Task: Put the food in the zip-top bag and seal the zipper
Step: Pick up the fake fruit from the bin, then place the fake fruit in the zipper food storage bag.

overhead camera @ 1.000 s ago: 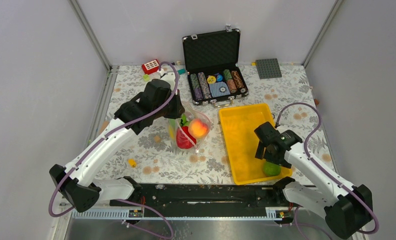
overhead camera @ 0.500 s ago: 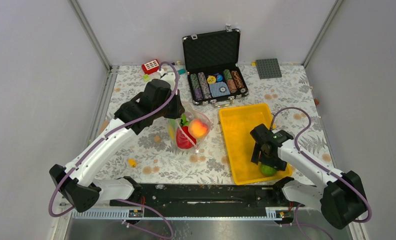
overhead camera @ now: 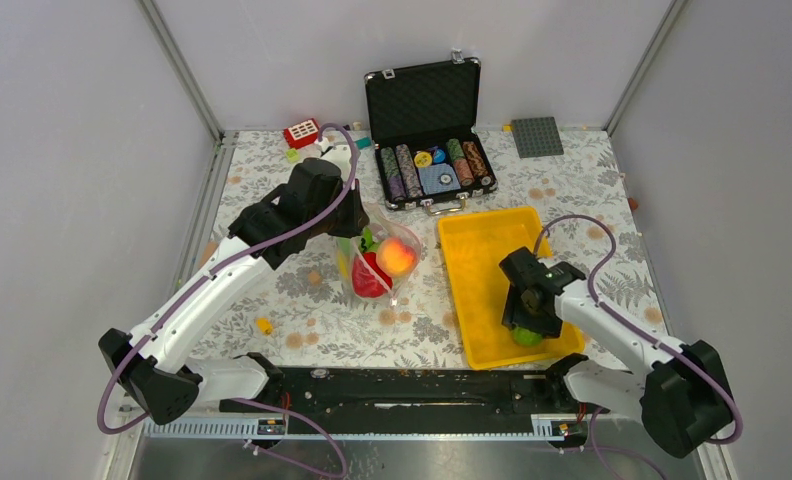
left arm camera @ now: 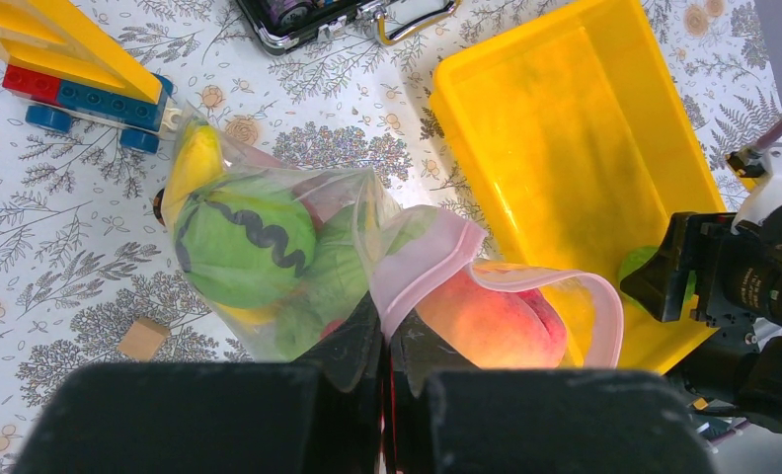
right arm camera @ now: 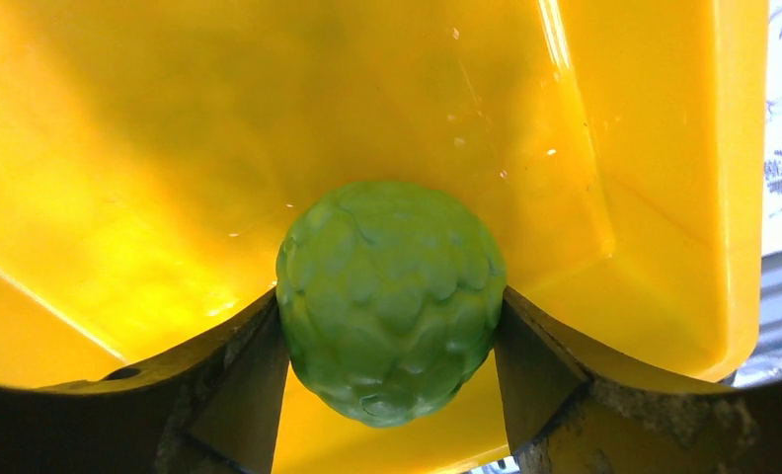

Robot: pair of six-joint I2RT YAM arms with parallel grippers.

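Bag (overhead camera: 377, 262) sits mid-table on floral top (overhead camera: 302, 290), grey walls (overhead camera: 72, 150) around. Its mouth and zipper (left arm camera: 436, 252) face right, toward tray (overhead camera: 482, 270); long axis hard to call, bag crumpled. Tray's near corner: green fruit (right arm camera: 390, 296), right gripper (right arm camera: 392, 341) clamped on it. Left gripper (left arm camera: 385, 341) pinches bag's mouth edge; banana (left arm camera: 195, 163), green ones (left arm camera: 244, 242), peach (left arm camera: 486, 321) inside. Far: open case (overhead camera: 427, 100) of chips (overhead camera: 437, 165).

Overhead, the right end effector (overhead camera: 525, 328) covers most of the green fruit (overhead camera: 524, 340).
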